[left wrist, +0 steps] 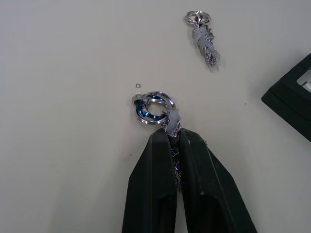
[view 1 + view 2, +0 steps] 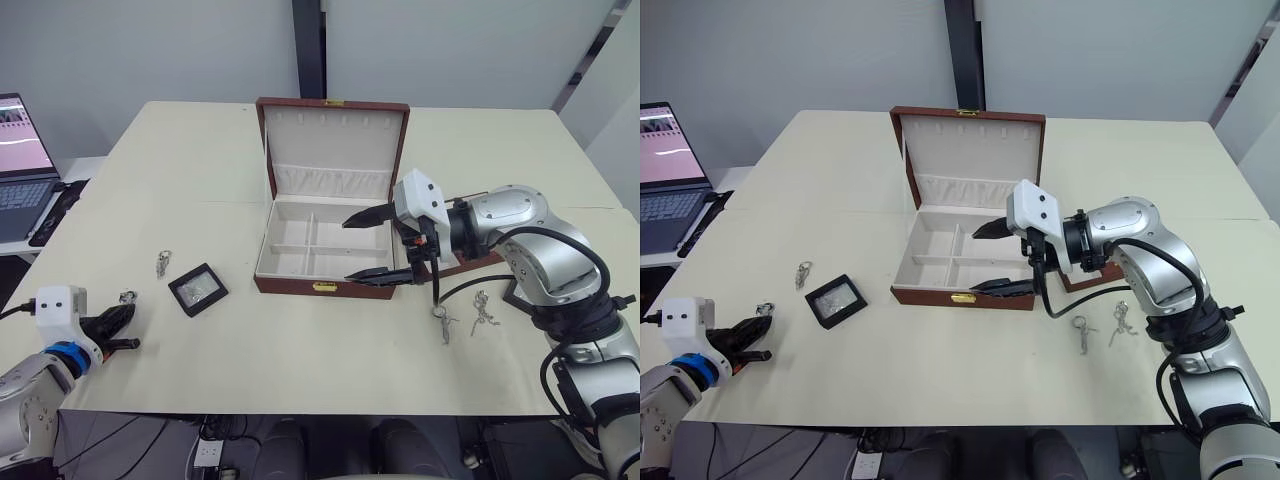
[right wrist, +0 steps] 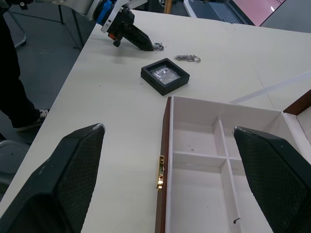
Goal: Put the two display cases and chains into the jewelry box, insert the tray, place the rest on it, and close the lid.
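Observation:
The jewelry box (image 2: 300, 270) stands open mid-table, its lid (image 2: 333, 145) upright and its cream compartments bare. My right gripper (image 2: 346, 251) hovers open over the box's front right part, nothing between its fingers. One display case (image 2: 197, 289) lies on the table left of the box. At the near left, my left gripper (image 1: 170, 138) is shut on a chain (image 1: 154, 108) with a blue and silver ring, resting on the table. Another chain (image 2: 162, 262) lies beyond it. Two more chains (image 2: 443, 320) lie near the right arm. The tray (image 2: 480, 262) is mostly hidden behind that arm.
An open laptop (image 2: 20, 160) sits on a separate desk at the far left. A person's leg (image 3: 14, 97) stands beside the table's front edge. The table's front edge runs close to my left gripper.

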`<state>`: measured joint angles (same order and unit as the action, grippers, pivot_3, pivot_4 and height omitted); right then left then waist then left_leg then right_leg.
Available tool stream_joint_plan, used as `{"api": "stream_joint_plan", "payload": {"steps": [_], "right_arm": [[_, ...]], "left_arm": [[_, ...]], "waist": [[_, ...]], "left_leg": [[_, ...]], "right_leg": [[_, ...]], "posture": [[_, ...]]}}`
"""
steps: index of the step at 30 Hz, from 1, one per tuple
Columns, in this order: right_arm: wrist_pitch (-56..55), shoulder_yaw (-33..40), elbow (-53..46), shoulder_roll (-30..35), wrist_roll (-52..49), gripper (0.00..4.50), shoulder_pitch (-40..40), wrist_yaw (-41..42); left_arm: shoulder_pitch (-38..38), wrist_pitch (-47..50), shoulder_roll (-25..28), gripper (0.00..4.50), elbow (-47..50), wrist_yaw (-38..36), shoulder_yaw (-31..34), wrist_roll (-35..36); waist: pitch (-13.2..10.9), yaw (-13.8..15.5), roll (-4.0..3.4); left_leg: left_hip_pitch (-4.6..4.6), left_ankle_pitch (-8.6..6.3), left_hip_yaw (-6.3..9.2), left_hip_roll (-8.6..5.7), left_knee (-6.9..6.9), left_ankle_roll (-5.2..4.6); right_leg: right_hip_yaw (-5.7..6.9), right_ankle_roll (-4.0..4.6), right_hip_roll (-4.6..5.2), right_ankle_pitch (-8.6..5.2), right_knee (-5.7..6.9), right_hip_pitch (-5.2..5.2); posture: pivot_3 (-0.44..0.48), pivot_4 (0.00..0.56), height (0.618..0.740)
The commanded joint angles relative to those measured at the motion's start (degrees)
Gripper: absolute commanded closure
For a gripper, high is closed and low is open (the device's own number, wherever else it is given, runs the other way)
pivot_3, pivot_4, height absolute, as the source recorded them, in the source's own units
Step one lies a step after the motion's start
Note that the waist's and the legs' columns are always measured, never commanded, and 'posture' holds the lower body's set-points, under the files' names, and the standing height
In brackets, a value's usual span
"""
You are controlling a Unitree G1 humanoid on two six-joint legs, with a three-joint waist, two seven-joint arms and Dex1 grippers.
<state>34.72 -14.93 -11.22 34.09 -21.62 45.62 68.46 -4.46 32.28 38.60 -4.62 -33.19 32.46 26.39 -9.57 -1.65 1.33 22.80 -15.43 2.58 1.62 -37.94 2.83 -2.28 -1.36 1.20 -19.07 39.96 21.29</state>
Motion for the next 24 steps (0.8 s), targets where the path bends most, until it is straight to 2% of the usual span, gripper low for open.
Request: {"api": "stream_joint_plan", "payload": {"steps": [1,5,9,15,17,20,24], "right_arm": [[0.2,1.8,-3.0,0.8,-1.0,0.0,0.6,-0.6],[0.4,2.4,-3.7,1.3,-1.1,0.0,-0.5,-1.4],[0.7,3.4,-4.8,1.7,-1.7,0.0,-2.1,-2.2],[0.5,4.5,-5.8,2.2,-1.9,0.0,-3.8,-3.4],[1.0,4.6,-5.8,2.5,-1.7,0.0,-3.9,-4.2],[1.1,4.8,-5.9,2.7,-1.6,0.0,-4.1,-5.3],[1.0,4.8,-6.1,2.6,-1.3,0.0,-4.5,-6.8]], "left_arm": [[-2.6,0.3,0.4,4.5,2.4,-1.3,0.7,0.6],[-6.1,-0.2,2.1,4.5,7.4,-4.0,3.5,2.3],[-8.8,-0.3,6.0,4.5,12.2,-8.9,5.2,3.7],[-7.1,2.9,12.6,4.5,17.0,-15.3,5.8,7.6],[-2.7,6.8,15.4,4.5,18.8,-16.1,4.6,11.1],[8.5,11.4,20.2,4.5,20.5,-17.7,-1.7,14.9],[23.1,14.0,21.3,4.5,18.5,-19.2,-12.4,15.1]], "waist": [[0.0,-0.1,0.0],[0.0,-0.2,0.01],[0.0,-0.2,0.04],[-0.1,-0.1,0.02],[-0.1,0.0,0.07],[-0.3,0.2,0.22],[-0.3,-0.1,0.16]], "left_leg": [[0.0,0.0,0.0,0.0,0.0,0.0],[0.02,0.0,-0.01,0.03,0.03,0.0],[0.04,0.0,0.02,0.06,0.04,0.0],[0.07,0.0,0.03,0.01,0.04,0.0],[0.06,0.0,0.03,0.02,0.04,0.0],[0.09,0.01,0.2,-0.02,-0.01,0.01],[0.09,0.01,0.02,-0.09,0.01,0.01]], "right_leg": [[0.0,0.0,0.0,0.0,0.0,0.0],[-0.01,0.0,0.0,0.0,-0.04,0.02],[0.01,0.0,-0.02,0.0,-0.04,0.04],[0.02,0.0,-0.01,0.0,-0.06,0.02],[0.02,0.0,-0.02,0.0,-0.05,0.02],[0.17,0.0,-0.06,0.0,-0.01,-0.01],[0.11,-0.01,-0.11,0.0,-0.04,0.0]], "posture": [[0.0,0.15,0.74],[0.0,0.15,0.74],[0.0,0.15,0.74],[0.0,0.15,0.74],[0.0,0.15,0.74],[0.0,0.15,0.74],[0.0,0.15,0.74]]}}
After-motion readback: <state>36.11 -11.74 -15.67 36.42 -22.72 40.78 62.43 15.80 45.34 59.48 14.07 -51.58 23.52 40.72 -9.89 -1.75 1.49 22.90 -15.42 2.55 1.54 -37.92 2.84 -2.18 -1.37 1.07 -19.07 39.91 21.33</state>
